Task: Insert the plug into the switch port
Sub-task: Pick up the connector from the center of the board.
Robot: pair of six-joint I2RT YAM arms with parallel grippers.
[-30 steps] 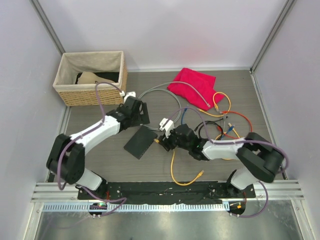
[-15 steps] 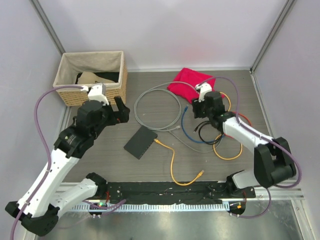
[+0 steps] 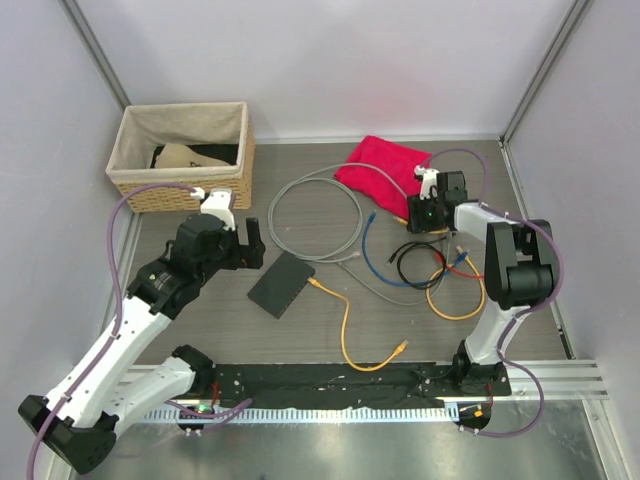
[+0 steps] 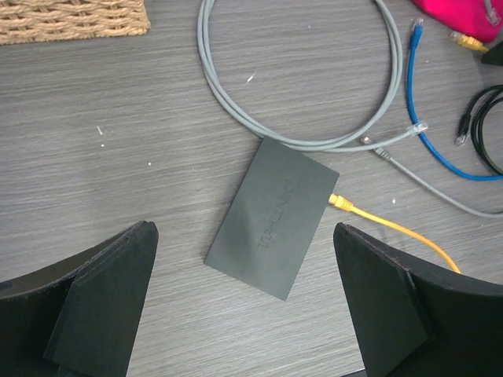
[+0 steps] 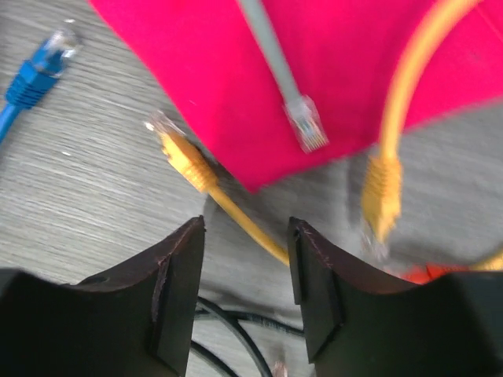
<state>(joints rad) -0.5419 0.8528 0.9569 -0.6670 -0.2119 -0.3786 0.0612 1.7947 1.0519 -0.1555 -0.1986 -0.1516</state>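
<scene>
The switch (image 3: 281,284) (image 4: 275,216) lies flat on the table as a dark grey box. A yellow cable's plug (image 3: 314,284) (image 4: 339,203) rests against its right edge; whether it sits in a port I cannot tell. My left gripper (image 3: 250,250) (image 4: 242,232) hovers above the switch, wide open and empty. My right gripper (image 3: 428,222) (image 5: 245,228) is at the red cloth's (image 5: 236,71) near edge, open and holding nothing. A yellow cable (image 5: 251,233) runs on the table below its gap. Another yellow plug (image 5: 181,155) and a grey plug (image 5: 305,126) lie just ahead.
A wicker basket (image 3: 180,190) stands at the back left. A grey cable loop (image 3: 300,190), a blue cable (image 3: 372,250), black (image 3: 415,262) and orange-yellow cables (image 3: 455,300) tangle at the right. A third yellow plug (image 5: 381,192) and a blue plug (image 5: 39,71) lie nearby.
My right gripper has left the switch and gone to the back right by the red cloth. My left arm has lifted off the switch area and now hovers over it.
</scene>
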